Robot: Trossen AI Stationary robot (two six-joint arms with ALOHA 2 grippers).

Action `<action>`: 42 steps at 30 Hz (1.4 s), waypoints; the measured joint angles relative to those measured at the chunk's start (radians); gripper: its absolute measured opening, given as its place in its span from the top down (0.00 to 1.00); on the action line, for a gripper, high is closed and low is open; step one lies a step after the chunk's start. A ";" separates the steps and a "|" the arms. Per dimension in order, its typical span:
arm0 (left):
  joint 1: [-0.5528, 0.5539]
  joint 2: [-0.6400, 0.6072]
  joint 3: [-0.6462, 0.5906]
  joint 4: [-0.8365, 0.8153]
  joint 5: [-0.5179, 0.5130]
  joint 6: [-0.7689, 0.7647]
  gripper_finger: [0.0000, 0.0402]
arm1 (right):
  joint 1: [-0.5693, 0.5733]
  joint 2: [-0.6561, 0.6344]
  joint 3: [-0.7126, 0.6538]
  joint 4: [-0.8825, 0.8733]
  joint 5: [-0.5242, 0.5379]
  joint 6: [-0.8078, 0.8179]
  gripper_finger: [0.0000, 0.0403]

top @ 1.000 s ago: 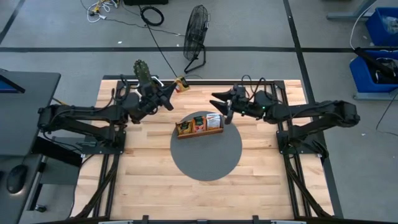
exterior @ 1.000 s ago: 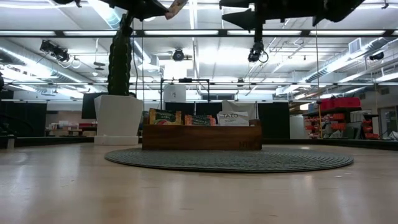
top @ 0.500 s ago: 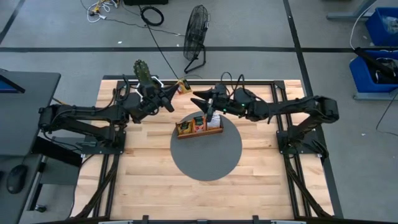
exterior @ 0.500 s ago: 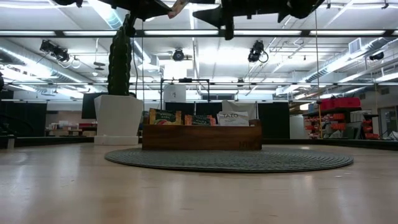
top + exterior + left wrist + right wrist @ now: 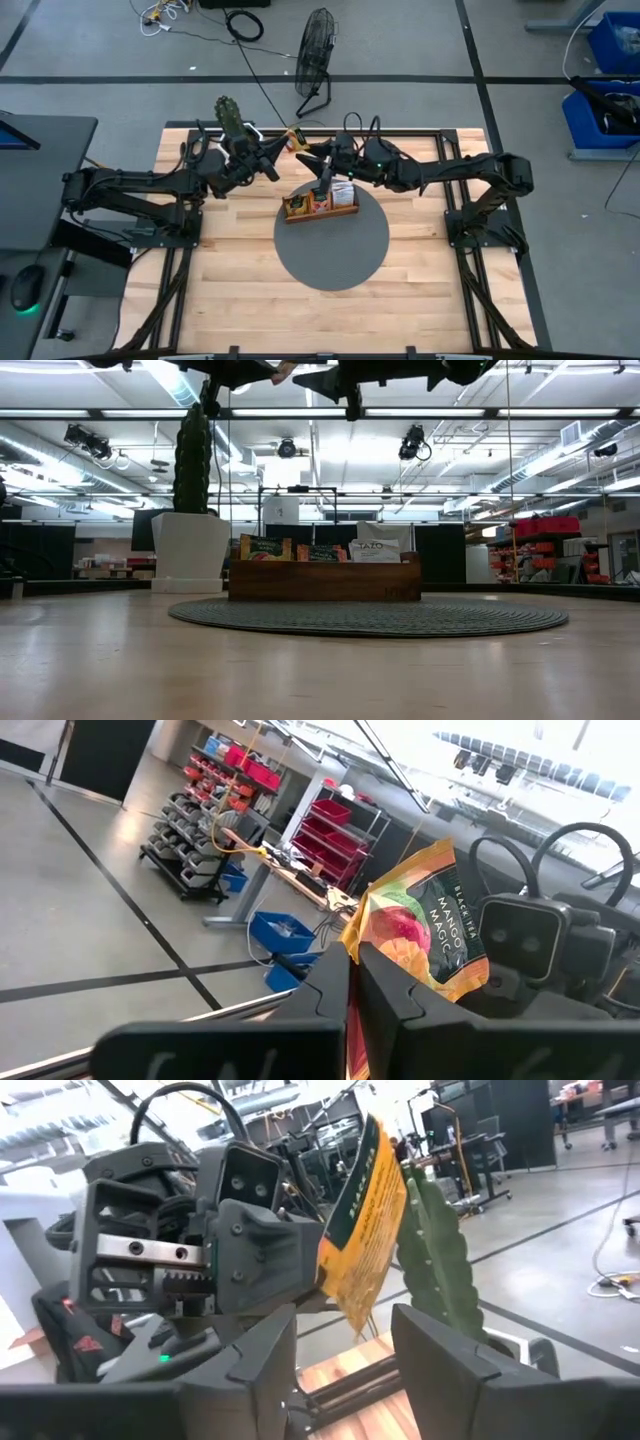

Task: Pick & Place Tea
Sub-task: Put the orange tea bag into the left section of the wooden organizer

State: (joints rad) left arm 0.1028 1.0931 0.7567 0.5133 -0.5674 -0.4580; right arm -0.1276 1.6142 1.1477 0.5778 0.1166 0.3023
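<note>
My left gripper (image 5: 287, 141) is shut on an orange-yellow tea sachet (image 5: 420, 920) high above the table's far middle. In the low view the sachet (image 5: 283, 372) shows at the top edge. My right gripper (image 5: 345, 1345) is open and faces the left one from the right. Its fingers stand on either side of the sachet's free end (image 5: 360, 1295) without touching it. The wooden tray (image 5: 320, 201) sits on a round grey mat (image 5: 335, 250), with more tea sachets (image 5: 375, 550) standing upright in its slots. My left gripper pinches the sachet by one edge (image 5: 362, 948) between its two fingers. The fingers lie about level and point toward the table's right. The sachet sticks out past the fingertips, tilted, flat faces sideways, lifted clear of table and tray.
A cactus in a white pot (image 5: 192, 460) stands at the table's far left, close behind my left gripper. The tray and mat lie below and slightly nearer than both grippers. A fan (image 5: 317, 50) and cables are on the floor beyond the far edge.
My right gripper has travelled toward the table's left, from above the tray's right end to the free end of the held sachet, staying about level. My left gripper and the sachet have kept their place.
</note>
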 joint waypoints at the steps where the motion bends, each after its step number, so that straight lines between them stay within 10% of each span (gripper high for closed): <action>1: 0.000 0.000 0.000 0.000 0.000 0.000 0.98 | 0.000 0.000 0.003 -0.009 0.009 0.000 0.59; 13: 0.000 0.000 0.000 -0.004 0.020 0.000 0.98 | -0.002 0.000 0.003 -0.010 0.024 0.013 0.97; 24: 0.000 -0.003 0.000 -0.017 0.068 0.000 0.91 | -0.003 -0.043 0.003 -0.088 0.025 0.050 0.99; 42: 0.015 -0.042 0.008 -0.173 0.283 0.074 0.72 | -0.017 -0.270 0.004 -0.759 -0.102 -0.006 1.00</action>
State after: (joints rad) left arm 0.1173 1.0515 0.7643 0.3405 -0.2846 -0.3844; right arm -0.1448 1.3441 1.1515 -0.1811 0.0149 0.2961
